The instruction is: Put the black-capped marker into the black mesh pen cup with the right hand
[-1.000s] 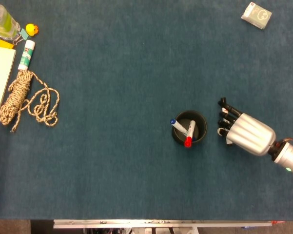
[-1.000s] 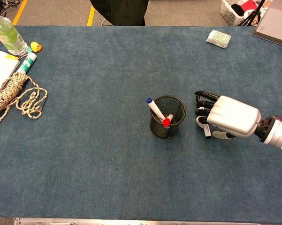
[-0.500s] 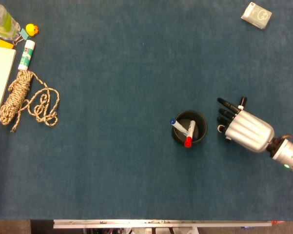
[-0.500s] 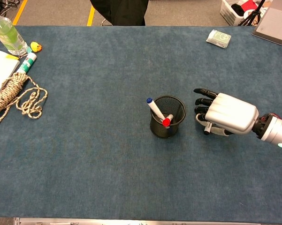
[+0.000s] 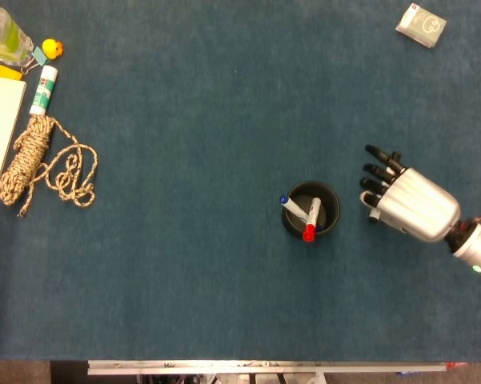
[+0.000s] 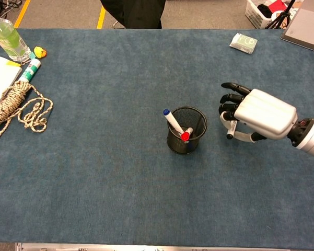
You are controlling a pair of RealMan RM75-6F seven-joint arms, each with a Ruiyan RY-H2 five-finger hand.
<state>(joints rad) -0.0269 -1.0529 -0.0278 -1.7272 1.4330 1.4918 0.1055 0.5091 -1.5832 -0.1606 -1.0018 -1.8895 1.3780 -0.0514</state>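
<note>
My right hand (image 5: 408, 204) hovers just right of the black mesh pen cup (image 5: 334, 210), back of the hand up, fingers curled around the black-capped marker (image 6: 231, 129). Only a short white stretch and the ends of the marker show below the fingers; the rest is hidden by the hand. In the chest view the hand (image 6: 261, 117) sits a little above the cloth, a finger's width from the cup (image 6: 177, 144). The cup stands upright and holds a blue-capped marker (image 6: 170, 119) and a red-capped marker (image 6: 185, 135). My left hand is not visible in either view.
A coiled rope (image 5: 32, 160), glue stick (image 5: 42, 90), yellow duck (image 5: 53, 49), bottle (image 5: 4, 34) and paper (image 5: 0, 128) lie at the far left. A small white-green packet (image 5: 421, 25) sits at the far right back. Blue cloth covers the table.
The right hand closed on the marker, lifted it off the cloth and rose slightly up and to the right. The cup and its markers stayed put.
</note>
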